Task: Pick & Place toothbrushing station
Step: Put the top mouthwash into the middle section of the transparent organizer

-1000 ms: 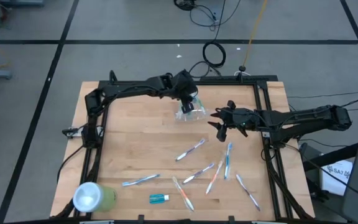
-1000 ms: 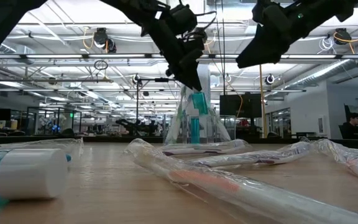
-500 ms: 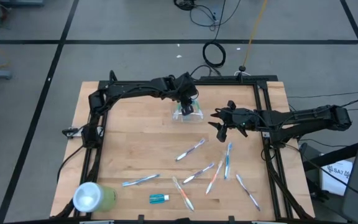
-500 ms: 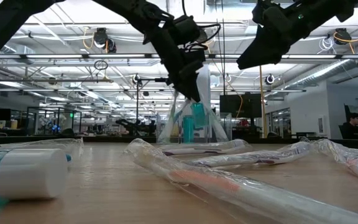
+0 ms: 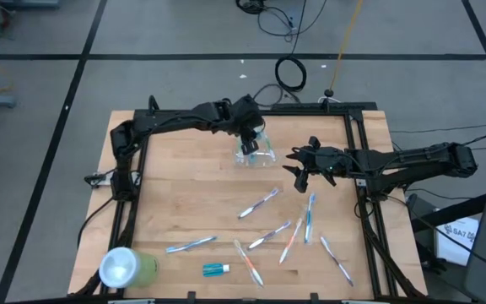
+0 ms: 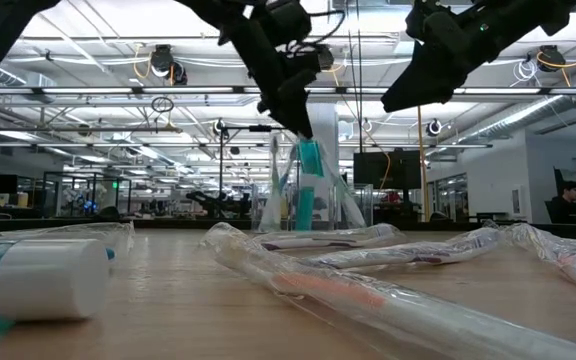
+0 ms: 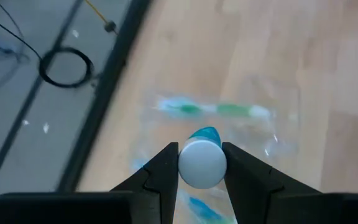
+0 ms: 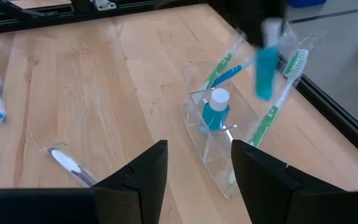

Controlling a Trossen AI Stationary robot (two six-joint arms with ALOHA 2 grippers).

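While no writing legible, left gripper [image 7: 202, 167] holds toothpaste tube [image 7: 202, 160].

The left arm comes in from the left side and bends across the far part of the tabletop [image 5: 175, 194]. Its pincer [image 5: 251, 137] points down, and its two fingers [image 7: 160, 177] squeeze a small blue tube with a white cap [image 7: 202, 163]. The right arm stretches in high from the right side. Its pincer [image 5: 298, 165] hangs in the air with its fingers [image 8: 143, 171] spread apart, holding nothing.
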